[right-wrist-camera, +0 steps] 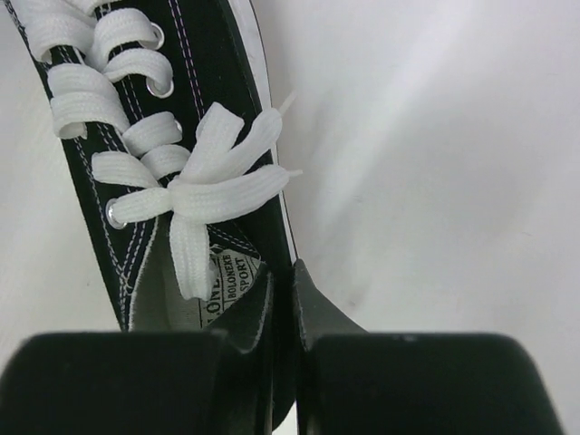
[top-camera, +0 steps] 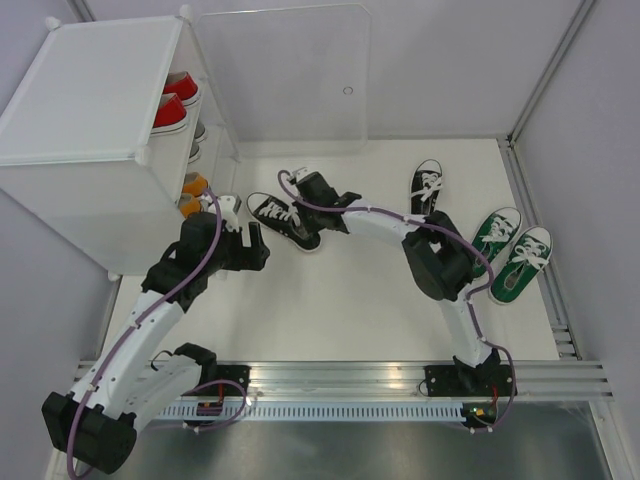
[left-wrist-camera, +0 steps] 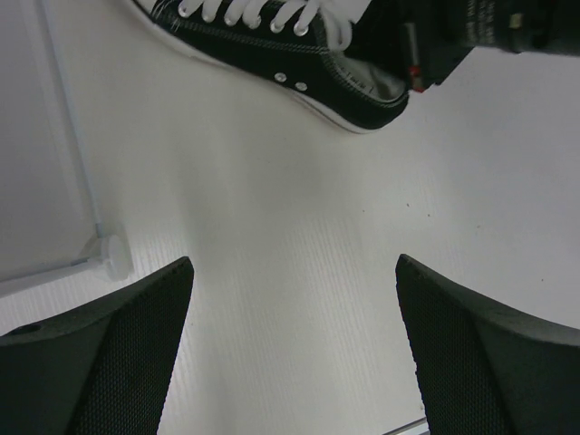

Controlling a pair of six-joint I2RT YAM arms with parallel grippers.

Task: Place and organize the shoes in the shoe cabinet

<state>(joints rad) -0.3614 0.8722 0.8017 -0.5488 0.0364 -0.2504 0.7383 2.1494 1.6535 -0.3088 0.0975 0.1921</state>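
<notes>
A black sneaker (top-camera: 283,220) with white laces lies on the table in front of the shoe cabinet (top-camera: 95,120). My right gripper (top-camera: 308,192) is shut on its heel wall, one finger inside the shoe; the right wrist view shows the black sneaker (right-wrist-camera: 154,172) from above and the right gripper (right-wrist-camera: 283,290) clamped on its side wall. My left gripper (top-camera: 245,245) is open and empty just left of the shoe; in the left wrist view the left gripper (left-wrist-camera: 294,299) hovers over bare table with the black sneaker (left-wrist-camera: 299,54) ahead. Red shoes (top-camera: 172,105) and orange shoes (top-camera: 190,195) sit on the cabinet shelves.
A second black sneaker (top-camera: 427,187) lies at the back right. A green pair (top-camera: 510,250) lies by the right edge. The cabinet's clear door (top-camera: 285,75) stands open at the back. A cabinet corner connector (left-wrist-camera: 113,256) shows left of my left fingers.
</notes>
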